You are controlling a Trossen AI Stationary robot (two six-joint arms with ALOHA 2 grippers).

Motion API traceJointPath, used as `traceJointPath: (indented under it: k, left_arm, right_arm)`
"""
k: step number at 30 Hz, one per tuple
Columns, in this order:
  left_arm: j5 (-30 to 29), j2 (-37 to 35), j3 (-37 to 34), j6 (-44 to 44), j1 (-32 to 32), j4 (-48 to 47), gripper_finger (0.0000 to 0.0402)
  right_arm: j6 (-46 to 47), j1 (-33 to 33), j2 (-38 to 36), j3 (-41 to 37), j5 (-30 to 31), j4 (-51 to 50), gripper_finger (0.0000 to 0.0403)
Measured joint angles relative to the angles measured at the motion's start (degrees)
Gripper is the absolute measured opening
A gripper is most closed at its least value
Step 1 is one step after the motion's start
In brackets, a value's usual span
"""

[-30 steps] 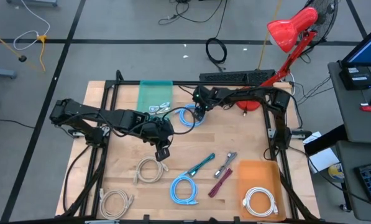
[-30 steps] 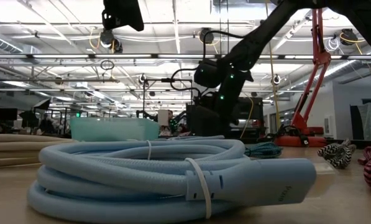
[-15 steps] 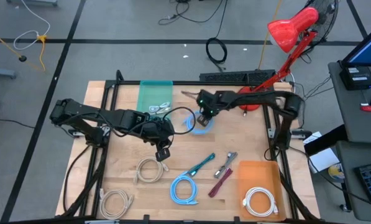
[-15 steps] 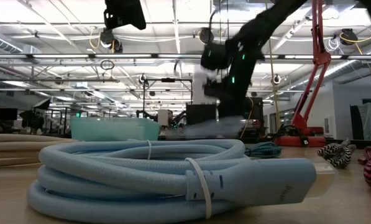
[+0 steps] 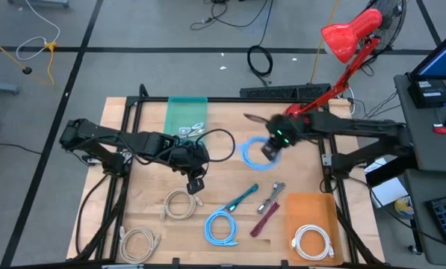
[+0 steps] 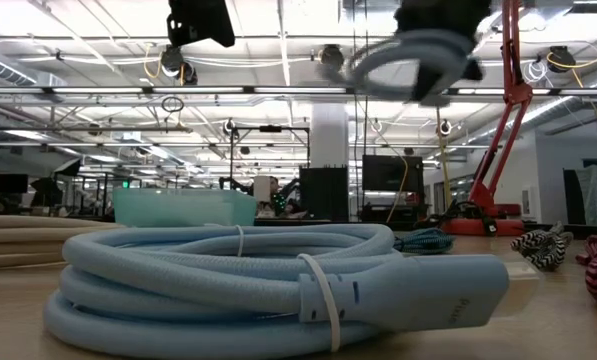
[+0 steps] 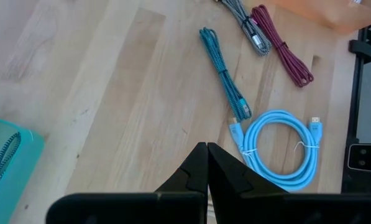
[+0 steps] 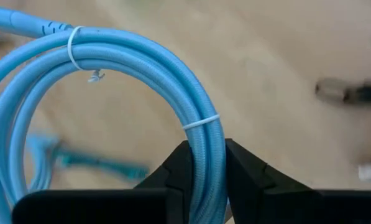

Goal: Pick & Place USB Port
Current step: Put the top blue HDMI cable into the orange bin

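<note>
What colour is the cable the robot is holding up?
Light blue; the coiled cable shows best in the right wrist view.

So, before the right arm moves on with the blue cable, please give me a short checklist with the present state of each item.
1. Right gripper closed on the light blue cable coil: ok.
2. Coil lifted clear of the table: ok, the low view shows it high.
3. Zip ties hold the coil together: ok.
4. Left gripper shut, empty, away from the coil: ok.
5. Orange tray has free room beside the white cable: ok.
6. Intended destination: cannot tell.
</note>
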Motion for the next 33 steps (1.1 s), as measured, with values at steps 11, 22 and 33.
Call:
traceJointPath:
  k: [11,22,33]
  left_arm:
    - [1.78,0.00,0.00,0.74,-3.23,-0.54,0.0005]
    - [-2.09,0.00,0.00,-2.38,-13.15,-0.15,0.0005]
    - [-3.40,0.00,0.00,-5.97,-16.86,-0.11,0.0005]
  right_arm:
    - [39.02,34.86,-6.44,-0.05,6.02,-12.98,0.0056]
    - [86.95,64.30,6.88,-1.01,2.34,-19.52,0.0056]
    - [91.27,69.48,13.22,-0.99,-5.36,-23.00,0.0056]
